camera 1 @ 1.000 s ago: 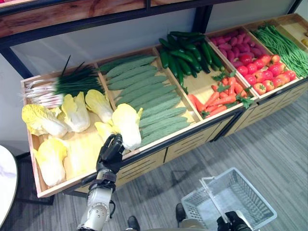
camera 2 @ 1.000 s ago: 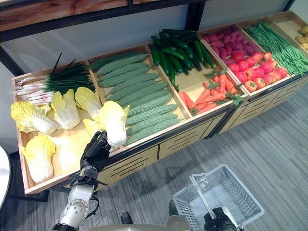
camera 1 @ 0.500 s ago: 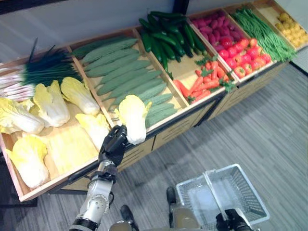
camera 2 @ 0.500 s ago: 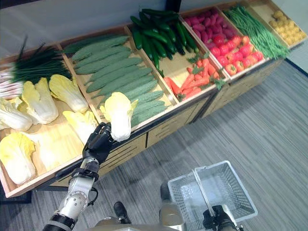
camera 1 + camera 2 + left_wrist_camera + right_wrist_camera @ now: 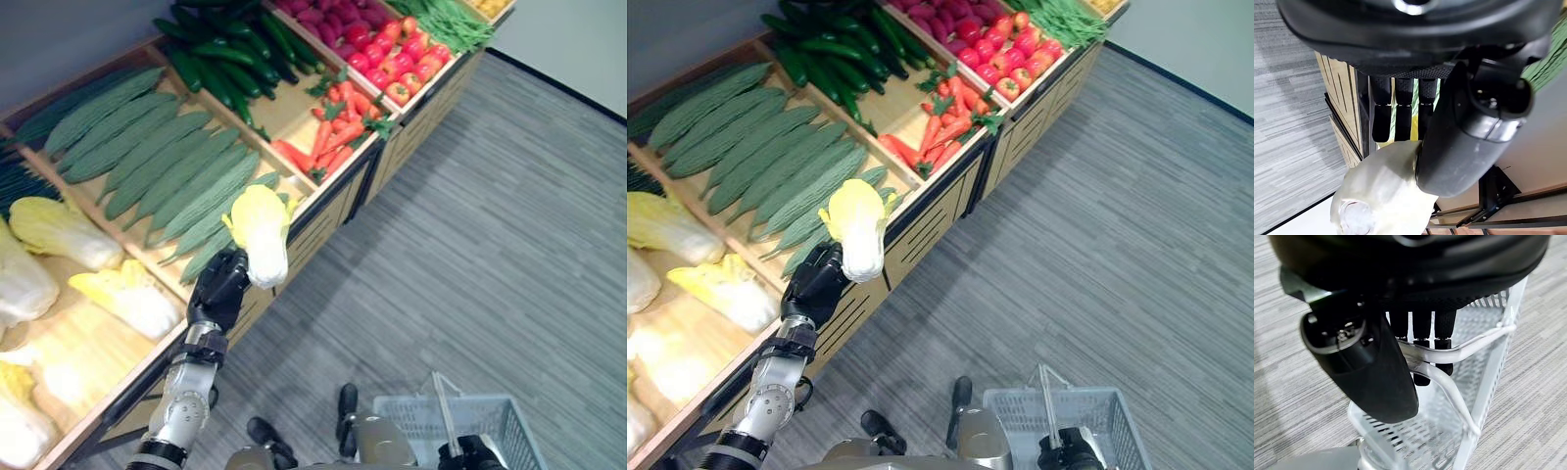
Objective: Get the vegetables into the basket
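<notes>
My left hand is shut on a pale yellow-green napa cabbage, held up above the front edge of the wooden display stand; the cabbage's white stem end shows in the left wrist view between thumb and fingers. My right hand sits low at the frame's bottom, shut on the handle of a pale plastic basket that hangs over the grey floor. The basket looks empty.
The stand holds more cabbages, bitter gourds, dark cucumbers, carrots, tomatoes and green beans in bins. Grey carpet floor stretches to the right.
The camera has swung to the right, so the stand slides left in view. My left hand has carried the cabbage off the cabbage bin along the stand's front edge. The basket sits lower in view.
</notes>
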Motion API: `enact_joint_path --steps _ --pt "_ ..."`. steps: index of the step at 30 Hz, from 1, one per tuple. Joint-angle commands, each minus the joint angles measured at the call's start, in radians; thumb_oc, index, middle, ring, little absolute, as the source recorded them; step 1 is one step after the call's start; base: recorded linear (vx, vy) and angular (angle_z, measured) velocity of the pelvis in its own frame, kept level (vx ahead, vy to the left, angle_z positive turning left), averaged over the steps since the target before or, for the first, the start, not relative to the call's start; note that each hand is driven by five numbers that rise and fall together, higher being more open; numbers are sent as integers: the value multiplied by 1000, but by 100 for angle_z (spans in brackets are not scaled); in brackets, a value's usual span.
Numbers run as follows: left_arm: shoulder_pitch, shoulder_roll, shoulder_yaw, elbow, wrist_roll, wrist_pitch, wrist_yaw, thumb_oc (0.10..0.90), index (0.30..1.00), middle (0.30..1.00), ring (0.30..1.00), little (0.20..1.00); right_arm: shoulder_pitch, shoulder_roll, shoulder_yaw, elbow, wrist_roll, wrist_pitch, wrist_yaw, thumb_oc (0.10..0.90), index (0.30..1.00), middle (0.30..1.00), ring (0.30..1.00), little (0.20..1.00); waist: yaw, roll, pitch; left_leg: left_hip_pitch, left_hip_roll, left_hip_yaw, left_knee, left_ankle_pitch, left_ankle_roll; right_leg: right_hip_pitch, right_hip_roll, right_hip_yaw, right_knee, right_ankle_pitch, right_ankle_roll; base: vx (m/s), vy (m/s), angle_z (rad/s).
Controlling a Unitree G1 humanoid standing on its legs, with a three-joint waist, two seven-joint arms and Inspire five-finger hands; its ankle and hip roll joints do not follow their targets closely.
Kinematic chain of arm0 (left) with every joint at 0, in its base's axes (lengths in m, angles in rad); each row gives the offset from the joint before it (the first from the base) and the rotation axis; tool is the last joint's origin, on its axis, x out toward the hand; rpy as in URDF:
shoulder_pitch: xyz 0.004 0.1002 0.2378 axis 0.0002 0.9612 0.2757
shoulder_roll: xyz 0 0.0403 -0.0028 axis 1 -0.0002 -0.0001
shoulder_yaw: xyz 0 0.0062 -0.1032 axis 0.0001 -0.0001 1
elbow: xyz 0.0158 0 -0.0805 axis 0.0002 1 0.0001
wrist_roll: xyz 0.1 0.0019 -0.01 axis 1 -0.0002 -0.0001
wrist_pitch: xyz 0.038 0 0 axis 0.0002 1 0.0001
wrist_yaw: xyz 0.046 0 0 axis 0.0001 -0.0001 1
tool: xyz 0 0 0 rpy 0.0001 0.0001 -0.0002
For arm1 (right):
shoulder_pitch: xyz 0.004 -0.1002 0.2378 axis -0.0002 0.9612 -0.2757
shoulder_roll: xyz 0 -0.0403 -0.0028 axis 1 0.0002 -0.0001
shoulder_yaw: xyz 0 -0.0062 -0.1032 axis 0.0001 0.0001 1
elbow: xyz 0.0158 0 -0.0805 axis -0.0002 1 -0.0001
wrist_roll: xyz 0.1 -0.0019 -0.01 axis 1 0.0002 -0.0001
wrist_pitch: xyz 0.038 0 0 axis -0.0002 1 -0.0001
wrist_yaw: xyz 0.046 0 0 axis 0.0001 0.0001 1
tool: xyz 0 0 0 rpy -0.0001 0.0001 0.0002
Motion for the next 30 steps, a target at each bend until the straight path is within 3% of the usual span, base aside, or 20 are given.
enact_joint_path --steps 1,4,7,9,10,12,14,17,21,23,25,26,27,28,30 --pt "-72 -11 3 -136 22 -56 -56 400 300 300 300 300 -9 -38 21 14 34 -33 -41 400 300 300 300 300 -12 -19 -51 -12 52 -71 8 54 -96 37 -43 23 -11 -23 101 -13 -240 -29" --pt "-87 -27 -14 -132 17 -58 -57 400 300 300 300 300 -6 -57 5 22 44 -30 -47 400 300 300 300 300 -22 3 -36 -38 90 -83 52 77 -127 52 -22 37 -19 -41 80 -6 -196 -9" --pt "-99 -47 -25 -121 8 -53 -72 400 300 300 300 300 -12 -78 1 37 52 -28 -49 400 300 300 300 300 -14 13 -11 -88 152 -149 189 118 -174 84 6 63 -36 -60 47 6 -196 -1" --pt "-102 -58 -39 -124 2 -61 -76 400 300 300 300 300 -30 -94 1 47 58 -26 -56 400 300 300 300 300 5 18 0 -134 133 -293 225 125 -182 90 14 87 -45 -61 43 -43 -49 -31" --pt "-103 -66 -49 -125 0 -66 -75 400 300 300 300 300 -42 -104 1 57 62 -25 -62 400 300 300 300 300 19 18 -5 -159 78 -394 172 116 -146 73 4 103 -51 -40 44 -64 61 -47" --pt "-98 -76 -49 -130 2 -76 -69 400 300 300 300 300 -55 -109 11 50 59 -28 -65 400 300 300 300 300 42 16 -14 -183 15 -581 90 69 -117 59 -7 157 -54 -25 58 -1 87 -40" --pt "-104 -79 -50 -127 4 -88 -68 400 300 300 300 300 -70 -113 23 57 54 -29 -67 400 300 300 300 300 50 20 -15 -197 -2 -668 59 72 -109 43 -11 192 -44 -13 68 55 80 -53" --pt "-108 -73 -50 -134 -5 -96 -77 400 300 300 300 300 -70 -110 26 63 48 -28 -61 400 300 300 300 300 46 22 -21 -184 -10 -641 45 68 -95 37 -20 203 -40 -11 75 59 157 -68" --pt "-99 -41 -45 -145 8 -95 -79 400 300 300 300 300 -63 -86 14 59 58 -27 -50 400 300 300 300 300 33 16 -36 -140 -68 -564 14 36 -51 6 -68 257 -10 14 117 56 301 -24" --pt "-98 -35 -45 -146 12 -96 -80 400 300 300 300 300 -67 -82 16 62 57 -26 -49 400 300 300 300 300 34 13 -36 -133 -74 -553 14 30 -45 0 -73 268 -4 23 123 39 215 -39" --pt "-99 -21 -35 -136 24 -97 -84 400 300 300 300 300 -66 -57 21 50 62 -31 -40 400 300 300 300 300 29 -2 -39 -104 -93 -507 6 13 -29 -14 -89 297 4 79 145 61 266 -64" --pt "-93 -19 -36 -129 35 -97 -85 400 300 300 300 300 -57 -47 22 39 63 -34 -37 400 300 300 300 300 19 -10 -42 -74 -108 -477 -6 2 -22 -18 -101 317 -1 137 165 44 151 -53" --pt "-94 -18 -36 -128 35 -97 -85 400 300 300 300 300 -58 -46 22 39 63 -33 -37 400 300 300 300 300 20 -11 -44 -78 -107 -475 -7 4 -23 -22 -101 319 -2 140 165 -5 184 -66" --pt "-86 -9 -29 -127 50 -102 -75 400 300 300 300 300 -62 -39 24 31 67 -36 -34 400 300 300 300 300 19 -6 -39 -57 -98 -424 -19 4 -20 -47 -114 282 7 183 172 -35 63 -55" --pt "-85 -3 -29 -126 51 -99 -76 400 300 300 300 300 -61 -39 25 26 67 -36 -34 400 300 300 300 300 23 -2 -39 -55 -93 -409 -20 5 -18 -45 -118 245 24 168 169 -45 80 -76"
